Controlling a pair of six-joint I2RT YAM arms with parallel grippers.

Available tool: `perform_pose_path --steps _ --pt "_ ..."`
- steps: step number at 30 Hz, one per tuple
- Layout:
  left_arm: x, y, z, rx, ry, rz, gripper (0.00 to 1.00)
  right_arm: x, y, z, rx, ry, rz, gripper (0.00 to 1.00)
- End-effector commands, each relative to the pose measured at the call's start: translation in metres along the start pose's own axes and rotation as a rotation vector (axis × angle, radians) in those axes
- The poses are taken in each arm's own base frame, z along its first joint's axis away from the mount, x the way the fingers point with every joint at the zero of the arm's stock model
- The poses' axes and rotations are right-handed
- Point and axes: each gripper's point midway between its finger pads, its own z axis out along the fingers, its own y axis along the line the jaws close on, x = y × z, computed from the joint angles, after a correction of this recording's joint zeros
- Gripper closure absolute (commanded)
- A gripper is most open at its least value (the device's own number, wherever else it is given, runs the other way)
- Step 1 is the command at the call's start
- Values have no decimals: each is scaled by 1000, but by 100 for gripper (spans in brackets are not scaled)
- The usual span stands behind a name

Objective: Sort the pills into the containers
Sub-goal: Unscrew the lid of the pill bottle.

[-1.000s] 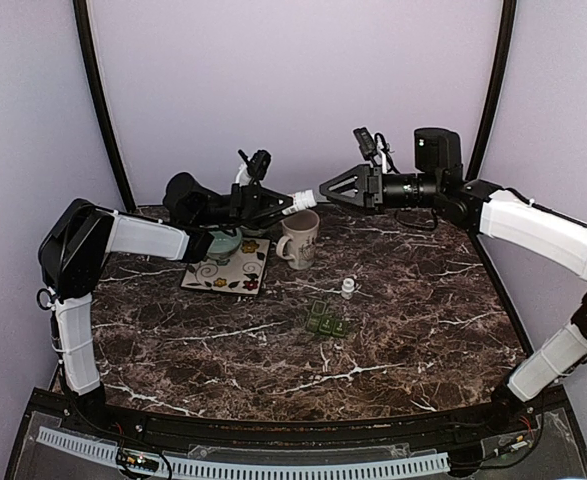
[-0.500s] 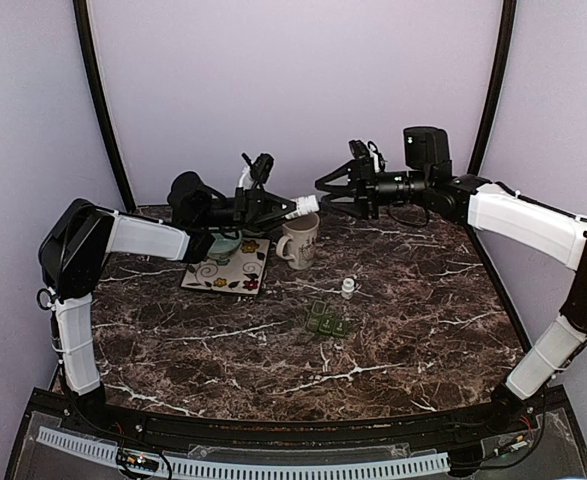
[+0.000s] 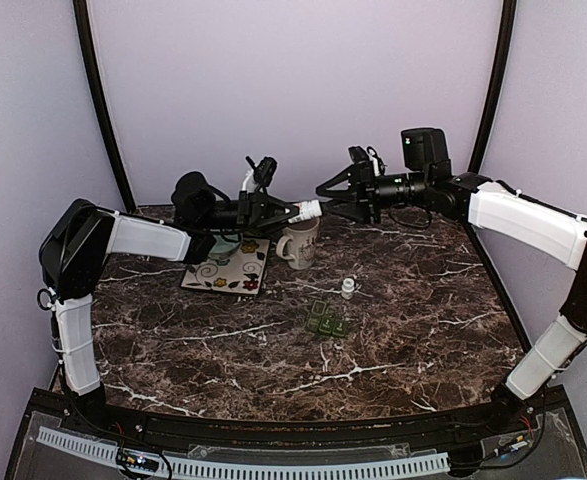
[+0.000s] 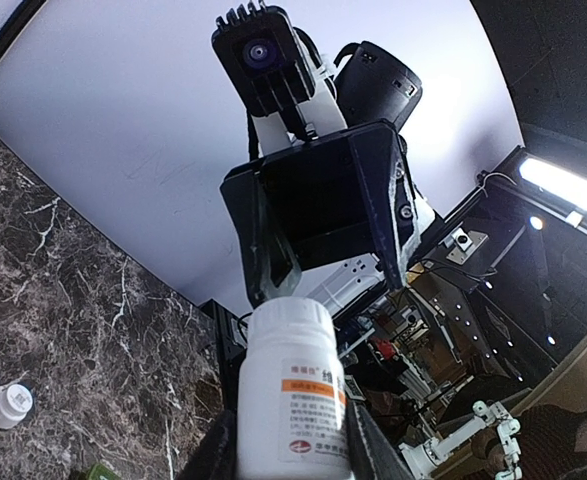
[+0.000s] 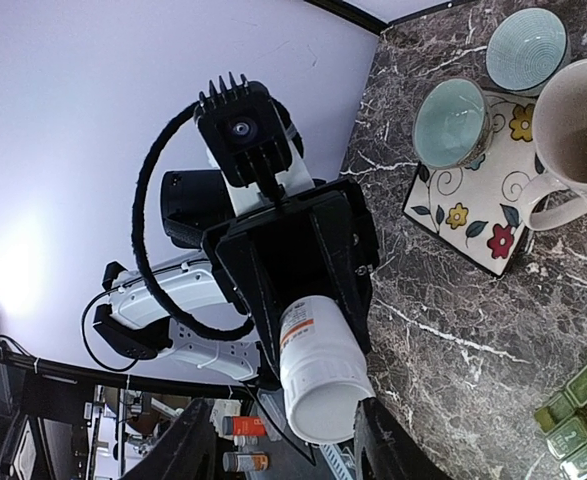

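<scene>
Up at 12 o'clock above the table, the left gripper [image 3: 291,210] clamps the white pill bottle [image 3: 308,208] midair, cap on. The right gripper [image 3: 323,189] sits open around the cap, not gripping. The green pill organizer [image 3: 327,322] waits mid-table, so I'd say sorting hasn't begun.

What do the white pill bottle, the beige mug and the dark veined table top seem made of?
The white cylindrical pill bottle: probably plastic, smooth, matt, printed label. The beige mug: likely glazed ceramic, thick rim. The dark veined table top: marble-like, white veins; stone or laminate, unclear.
</scene>
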Motion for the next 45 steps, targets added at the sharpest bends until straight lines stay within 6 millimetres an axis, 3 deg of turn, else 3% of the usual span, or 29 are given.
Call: perform_pose_path --steps 1,6,10,20,34,39,45 --pt "-10 -32 4 37 8 93 100 -6 6 0 -2 -12 -36 53" --pt "-12 -32 5 37 9 100 100 -6 5 0 -3 -5 -36 53" --pt "-13 -33 5 36 10 103 100 -7 -7 8 16 10 -19 53" --pt "-14 -31 6 31 11 106 100 -6 -8 12 1 29 -18 55" --pt "-16 -29 6 30 7 95 100 -2 -2 16 -39 65 -50 92" --pt "-22 -40 7 76 -11 65 100 -1 13 12 -55 71 -281 100" --pt "-29 -57 6 129 -25 29 100 -3 18 4 -6 51 -576 100"
